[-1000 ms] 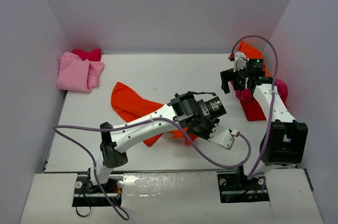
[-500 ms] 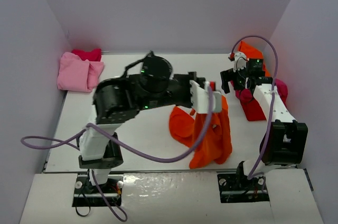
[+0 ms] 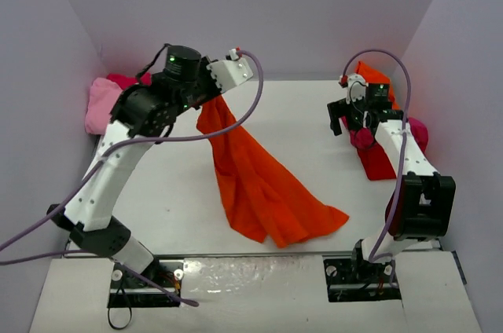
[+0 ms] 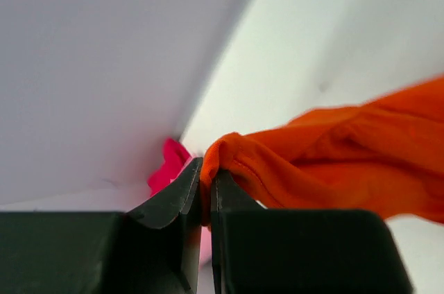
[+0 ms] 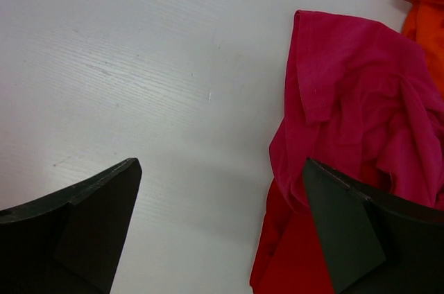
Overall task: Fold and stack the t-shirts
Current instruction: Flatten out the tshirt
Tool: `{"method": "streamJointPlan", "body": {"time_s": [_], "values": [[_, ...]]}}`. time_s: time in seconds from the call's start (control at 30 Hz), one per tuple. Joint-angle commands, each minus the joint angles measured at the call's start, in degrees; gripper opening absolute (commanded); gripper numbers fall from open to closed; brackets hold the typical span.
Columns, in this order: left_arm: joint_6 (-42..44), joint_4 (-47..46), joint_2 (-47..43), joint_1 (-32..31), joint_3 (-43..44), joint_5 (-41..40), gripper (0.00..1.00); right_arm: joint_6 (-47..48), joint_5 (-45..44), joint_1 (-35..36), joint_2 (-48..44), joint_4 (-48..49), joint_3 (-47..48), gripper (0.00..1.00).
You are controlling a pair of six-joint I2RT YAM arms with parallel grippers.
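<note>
Clamps left gripper (image 4: 206,169) tight on a bunched edge of the orange t-shirt (image 3: 259,184), held high over the far-left part of the surface (image 3: 299,121). Pinches a thin fold of knit between nearly closed jaws in the wrist view. Hangs down and toward the near edge as a long soft drape: smooth matte cloth, deep lengthwise folds, narrow at the top, fanning wide at the bottom. Lies on the surface at the lower end, close to the near edge around centre, with one pointed flap reaching right.

Keeps right gripper (image 5: 220,163) released, jaws spread wide, grasping nothing, hovering over bare white surface just left of the right-hand pile. Shows a crumpled magenta t-shirt (image 5: 354,107) there, wrinkled, with a rolled edge, lying on a flatter red t-shirt (image 5: 291,259), and a second orange t-shirt (image 3: 373,75) behind, against the right wall.

Packs the far-left corner with a lumpy pink t-shirt (image 3: 106,109) and some dark pink cloth (image 3: 130,80) behind it.

Leaves bare surface between the hanging drape and the right pile. Boxes everything in with pale plain walls (image 3: 259,11) at left, back and right.
</note>
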State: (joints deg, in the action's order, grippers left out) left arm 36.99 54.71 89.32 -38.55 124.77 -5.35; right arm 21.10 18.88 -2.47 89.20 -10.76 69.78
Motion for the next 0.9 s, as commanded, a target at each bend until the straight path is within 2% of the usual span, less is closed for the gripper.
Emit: {"method": "streamJointPlan", "body": {"time_s": [0.0, 0.1, 0.2, 0.27, 0.43, 0.47, 0.53, 0.57, 0.6, 0.63, 0.67, 0.7, 0.77, 0.83, 0.87], "values": [[4.4, -11.8, -2.8, 4.4, -20.5, -1.8, 0.16, 0.3, -2.6, 1.6, -0.2, 1.3, 2.9, 1.0], [5.1, -17.9, -3.7, 6.1, -32.5, -1.2, 0.22, 0.3, -3.0, 1.8, 0.2, 1.3, 2.9, 1.0], [5.2, -22.9, -4.8, 7.0, -38.0, -1.5, 0.32, 0.4, -3.5, 2.0, 0.5, 1.2, 3.2, 1.0], [4.3, -23.5, -5.4, 7.9, -37.8, -0.1, 0.39, 0.4, -4.0, 2.1, 0.5, 1.2, 3.3, 1.0], [3.3, -17.2, -6.6, 9.1, -31.2, 2.5, 0.42, 0.1, -2.9, 2.1, -1.3, 0.8, 3.6, 0.99], [3.4, -14.8, -7.0, 9.1, -28.0, 3.3, 0.45, 1.3, 1.9, 2.1, -2.3, -1.0, 3.6, 0.91], [4.3, -10.7, -7.4, 9.1, -25.4, 4.6, 0.47, 3.2, 5.1, 3.0, -3.7, -3.9, 3.6, 0.85], [4.6, -6.7, -7.9, 9.1, -23.8, 6.4, 0.45, 4.3, 6.5, 4.2, -4.8, -6.0, 3.4, 0.68], [4.9, -1.8, -8.6, 9.1, -21.5, 8.7, 0.42, 5.5, 7.2, 5.1, -5.8, -8.3, 3.1, 0.46], [5.1, 0.4, -9.1, 9.1, -21.0, 10.4, 0.41, 6.3, 6.9, 5.6, -6.1, -8.6, 3.0, 0.42], [5.6, 3.3, -10.0, 9.0, -20.8, 12.7, 0.41, 7.5, 6.5, 6.3, -6.2, -11.5, 3.1, 0.42], [6.5, 7.6, -11.3, 8.9, -20.8, 16.3, 0.42, 9.6, 6.3, 7.4, -5.9, -18.6, 3.5, 0.42], [7.3, 11.4, -12.0, 8.9, -22.0, 18.7, 0.42, 13.5, 8.1, 8.9, -5.4, -22.4, 3.8, 0.39], [8.8, 16.2, -14.0, 8.9, -25.5, 21.5, 0.39, 16.4, 9.3, 12.7, -5.5, -31.6, 3.0, 0.27], [9.1, 17.4, -15.0, 8.9, -26.8, 22.1, 0.37, 16.2, 9.1, 14.5, -5.9, -32.0, 2.3, 0.21]]}}
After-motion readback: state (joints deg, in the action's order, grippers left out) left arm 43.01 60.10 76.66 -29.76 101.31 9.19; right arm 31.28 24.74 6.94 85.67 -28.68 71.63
